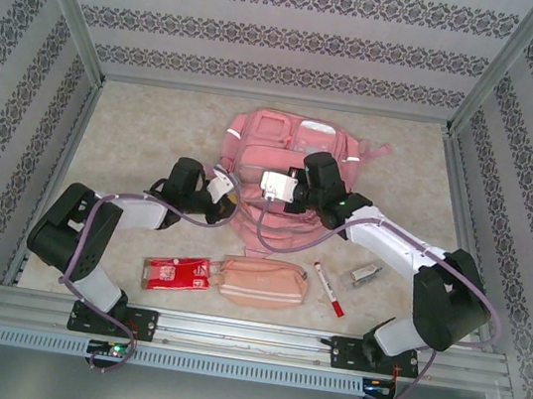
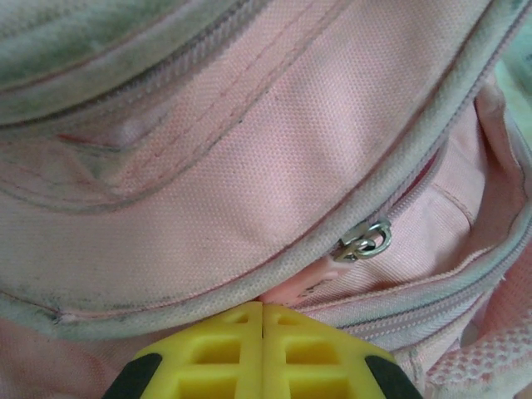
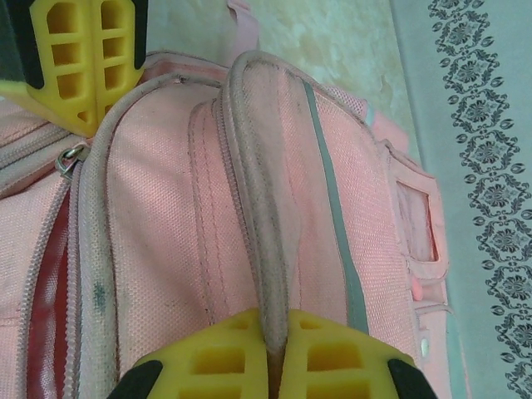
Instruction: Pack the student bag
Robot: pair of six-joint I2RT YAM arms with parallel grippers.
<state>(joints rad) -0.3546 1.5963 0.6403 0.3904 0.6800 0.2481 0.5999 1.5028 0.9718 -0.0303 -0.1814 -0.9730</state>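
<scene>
One pinch, bag looks floppy and light: left claw is shut just short of zip pull, right claw clamps piping.

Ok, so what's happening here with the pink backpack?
Both arms are working on the student bag. The left gripper has its jaws shut just short of the pink zip pull, while the right gripper pinches a piped ridge of the bag, seemingly to steady it. The zip looks partly open. The pencil pouch, red packet and marker lie on the table near the arms, not yet packed.
</scene>
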